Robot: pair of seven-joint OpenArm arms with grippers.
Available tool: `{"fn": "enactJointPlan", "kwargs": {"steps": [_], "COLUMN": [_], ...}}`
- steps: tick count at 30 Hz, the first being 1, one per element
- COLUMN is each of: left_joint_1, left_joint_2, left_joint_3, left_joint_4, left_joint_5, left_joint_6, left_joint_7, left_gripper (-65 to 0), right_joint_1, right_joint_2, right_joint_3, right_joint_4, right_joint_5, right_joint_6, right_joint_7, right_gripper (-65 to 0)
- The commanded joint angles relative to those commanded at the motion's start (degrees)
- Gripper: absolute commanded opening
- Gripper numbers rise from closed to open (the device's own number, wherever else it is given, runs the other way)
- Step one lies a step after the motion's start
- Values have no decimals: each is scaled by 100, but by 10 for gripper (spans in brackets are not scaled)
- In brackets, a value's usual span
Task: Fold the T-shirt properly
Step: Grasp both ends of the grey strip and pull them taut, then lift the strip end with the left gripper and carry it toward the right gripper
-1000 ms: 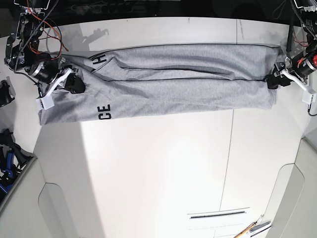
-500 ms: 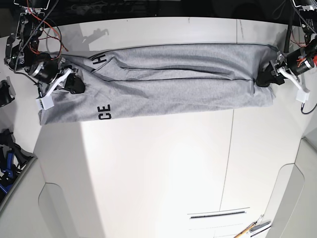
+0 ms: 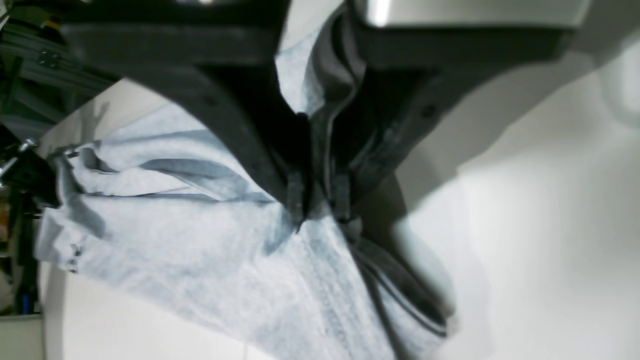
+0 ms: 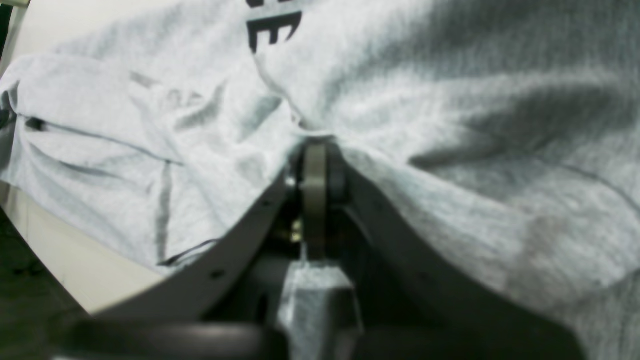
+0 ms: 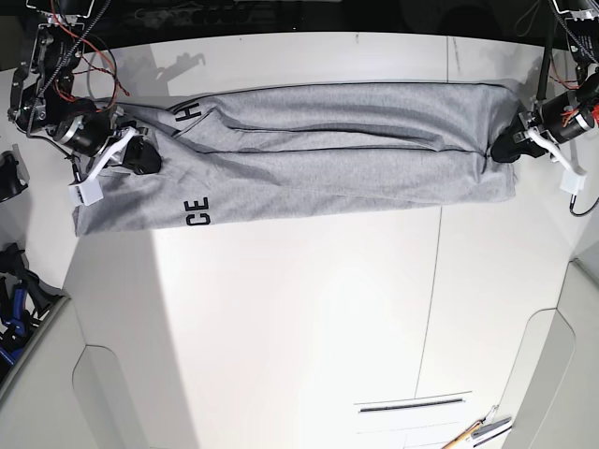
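We look down on a white table, where a light grey T-shirt lies across the far half as a long, loosely folded band running from left to right. Its upper layers are gathered in lengthwise folds, with one long crease along the middle. Near the left end we can read parts of black lettering: an H toward the far edge and the letters C and E toward the near edge. Our left gripper, on the right side of the scene, is at the right end of the shirt; its fingers are nearly together, pinching a raised ridge of grey cloth between them. Our right gripper, on the left side, is at the left end, low against the fabric. Its fingertips are drawn together at a fold, and we cannot tell whether cloth is caught between them. At the table's near right are a pen and dark-edged slots.
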Motion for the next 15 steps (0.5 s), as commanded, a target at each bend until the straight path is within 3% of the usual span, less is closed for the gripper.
{"fn": "enactJointPlan", "kwargs": {"steps": [4, 15], "left_joint_1": [-46, -63], "left_joint_2": [-131, -763], "left_joint_3": [0, -11], "left_joint_4": [63, 111], "left_joint_5": [15, 516], "left_joint_6": [0, 0], "left_joint_7": [20, -48], "left_gripper": [-650, -650], "right_joint_1": [4, 2], "right_joint_2": [-4, -2], "right_joint_3": [96, 317], "right_joint_4": [57, 846], "right_joint_5": [850, 719], "right_joint_6": [9, 22], "right_joint_7": [-133, -389], "right_gripper": [-650, -650]}}
